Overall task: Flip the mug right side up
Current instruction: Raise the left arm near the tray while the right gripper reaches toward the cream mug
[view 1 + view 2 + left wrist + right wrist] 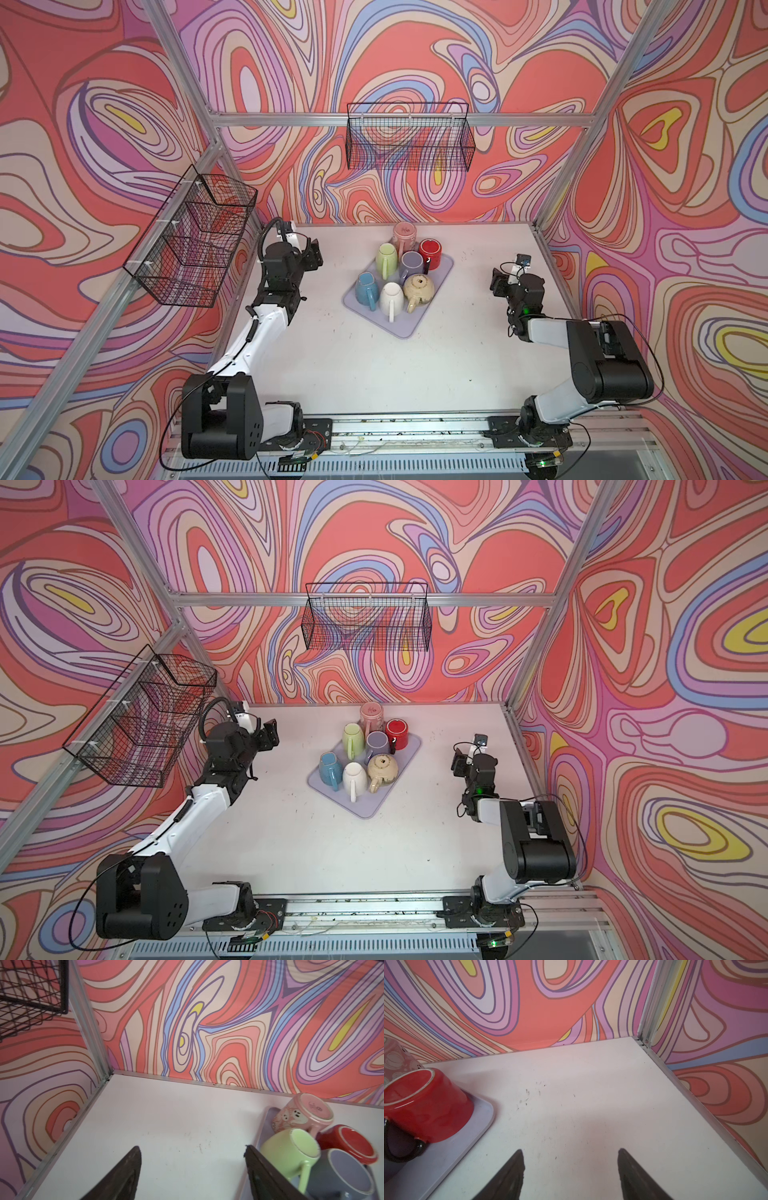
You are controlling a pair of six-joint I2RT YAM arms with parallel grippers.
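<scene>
I have the left tool (192,1147) and the right tool (570,1149) both spread wide and empty, hovering over bare table (374,365) on either side of the lavender tray (405,328). The mugs (390,296) crowd that tray bottoms-up, with the pink mug (404,233) tilted at its far corner.
</scene>
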